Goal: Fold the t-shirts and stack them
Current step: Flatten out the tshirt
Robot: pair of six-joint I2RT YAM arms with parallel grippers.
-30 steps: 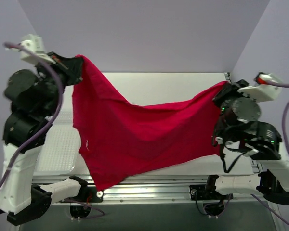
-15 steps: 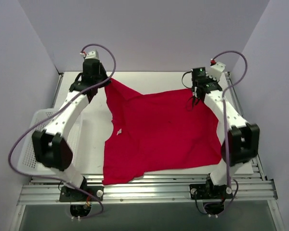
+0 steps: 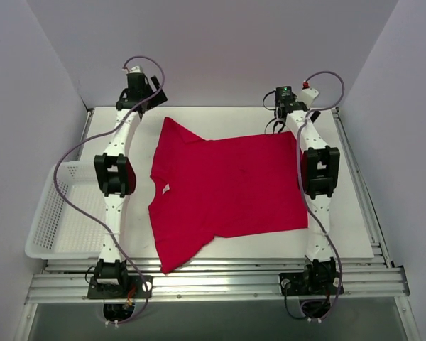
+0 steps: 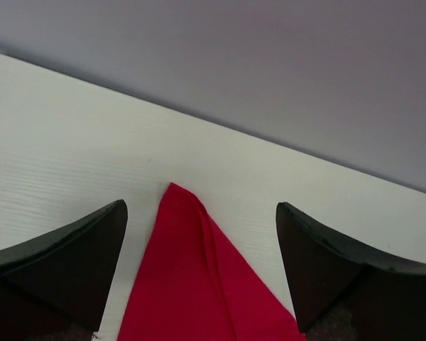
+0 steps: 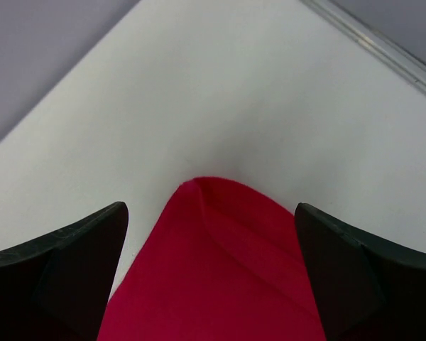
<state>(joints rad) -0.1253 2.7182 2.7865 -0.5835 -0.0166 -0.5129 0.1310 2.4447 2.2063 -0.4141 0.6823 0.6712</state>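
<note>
The red t-shirt (image 3: pixel 227 185) lies spread flat on the white table (image 3: pixel 348 177), neck to the left with its small white tag (image 3: pixel 165 189) showing. Both arms reach to the far side. My left gripper (image 3: pixel 150 99) stands open over the far left sleeve corner; in the left wrist view the red cloth tip (image 4: pixel 192 284) lies on the table between the spread fingers of that gripper (image 4: pixel 201 206), untouched. My right gripper (image 3: pixel 285 108) is open at the far right hem corner, where the cloth (image 5: pixel 213 284) lies loose between the fingers of the gripper (image 5: pixel 209 206).
A white mesh basket (image 3: pixel 57 213) sits along the table's left edge, beside the left arm. Grey walls close off the back and both sides. A metal rail (image 3: pixel 213 273) runs along the near edge, where the arm bases are bolted.
Both grippers held the shirt lifted and stretched between them. The arms have since reached to the far side, laid it flat, and both jaws have opened and let go.
</note>
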